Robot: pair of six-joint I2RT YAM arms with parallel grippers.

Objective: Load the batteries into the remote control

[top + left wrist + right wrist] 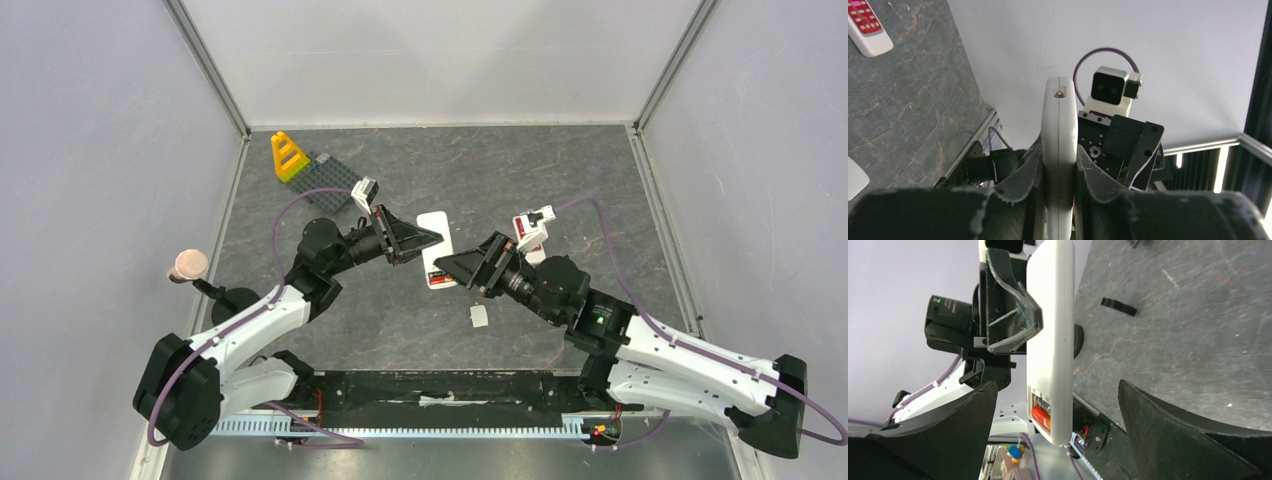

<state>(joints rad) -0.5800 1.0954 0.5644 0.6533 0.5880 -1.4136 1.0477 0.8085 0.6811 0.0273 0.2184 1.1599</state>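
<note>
Holding the remote steady was your main job at this point. Your left gripper had its jaws clamped on the white body, pinching it across its flat faces. It was lifted off the table, between the two arms. Your right gripper sat just beside the remote's lower end, jaws spread wide with nothing in them.

To do this step well, you would probably have kept the left wrist locked so the open battery bay faced the right arm. The right fingers needed to come in narrow and square to the bay, because a thin cylinder pushed in at an angle could jam or spring out. A fingertip press along the battery's length looked safer than a pinch.

The remote showed as a slim white slab with rounded edges, its back cover off at the lower end. One red-orange battery lay in the bay; I could not tell whether it was fully seated. The other batteries were not visible in any view. A small white piece, perhaps the cover, lay on the table near the right arm.
</note>
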